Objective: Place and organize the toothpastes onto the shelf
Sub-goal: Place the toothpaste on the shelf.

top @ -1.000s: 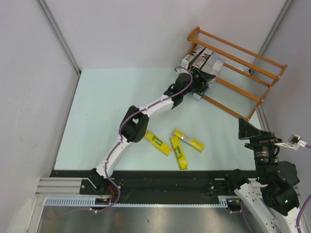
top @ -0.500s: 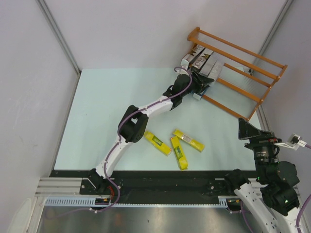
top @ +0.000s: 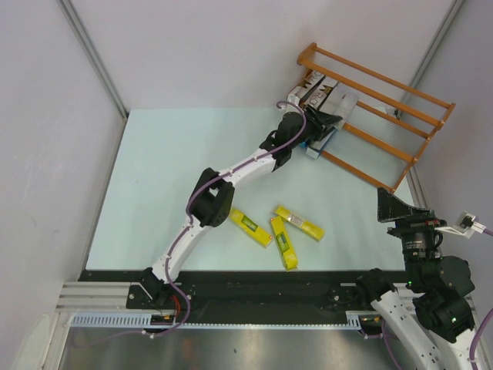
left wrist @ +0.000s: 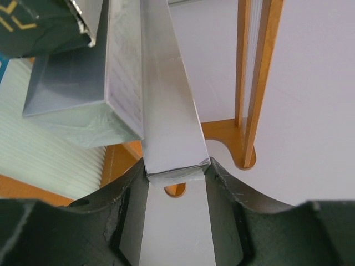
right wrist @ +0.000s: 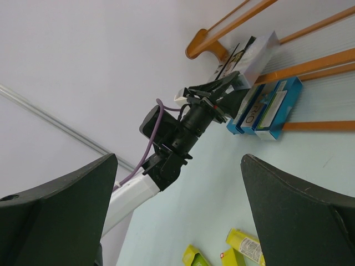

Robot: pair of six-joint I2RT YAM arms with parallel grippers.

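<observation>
As the left gripper [left wrist: 176, 178] closes its dark, scuffed jaws on the near end of a silver-grey toothpaste carton [left wrist: 166, 111], the left arm [top: 231, 173] stretches diagonally across the pale green worktop [top: 154, 193] to the shelf [top: 385, 81] at the far right corner. The carton is long and square-sectioned with a smooth, satin sheen. One finger [left wrist: 125, 197] presses each long side, and the rest of the box runs away between the rails.

The shelf is a rack of thin, round-ended orange-brown wooden rails in two tiers, set at an angle to the worktop's edges. More silver-grey cartons [top: 327, 94] are packed side by side at the left end of its upper tier, and a dark carton with gold lettering [left wrist: 39, 25] sits beside them. Glossy blue cartons [right wrist: 260, 111] lie flat in a row on the lower rails just under the gripper.

Three yellow cartons [top: 283, 243] with green stripes lie loose and splayed on the worktop towards its near edge, well apart from the shelf.

At the near right corner the right gripper [top: 394, 206] is held above the worktop, its wedge-shaped black jaws spread wide with nothing between them.
</observation>
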